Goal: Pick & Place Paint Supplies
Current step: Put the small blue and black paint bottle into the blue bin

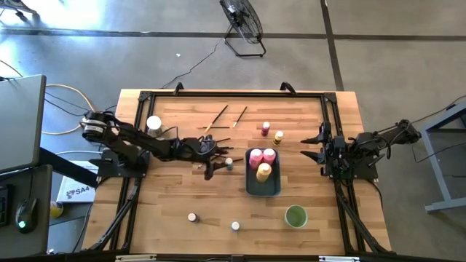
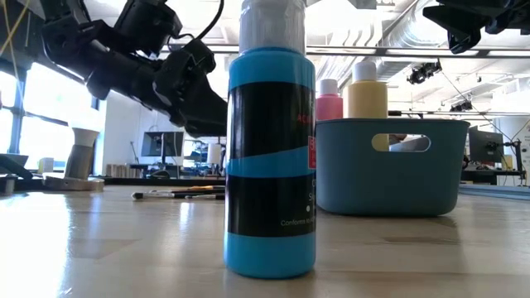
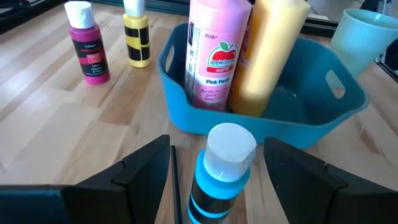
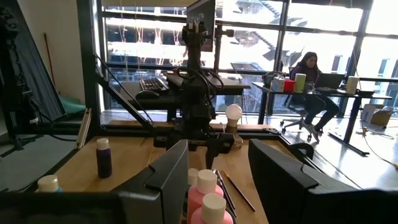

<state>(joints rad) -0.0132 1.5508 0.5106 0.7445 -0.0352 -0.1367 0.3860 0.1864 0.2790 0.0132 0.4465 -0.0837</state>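
While the spread left end effector (image 3: 217, 171) straddles the blue bottle (image 3: 221, 174), the tray (image 3: 323, 118) sits just beyond.

Lab/office: exposed ceiling ducts (image 2: 389, 37), desks with monitors (image 4: 328, 79), seated person (image 4: 309, 81).

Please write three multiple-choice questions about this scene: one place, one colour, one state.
1. The big yellow bottle stands: A in the tray; B on bare wood; C on the floor.
2. The small bottle between the fingers of the left gripper is: A red; B blue; C green.
3. The left gripper is: A shut; B open; C out of view.
Answers: A, it rises from the tray; B, blue body, white cap; B, gaps flank the small bottle.
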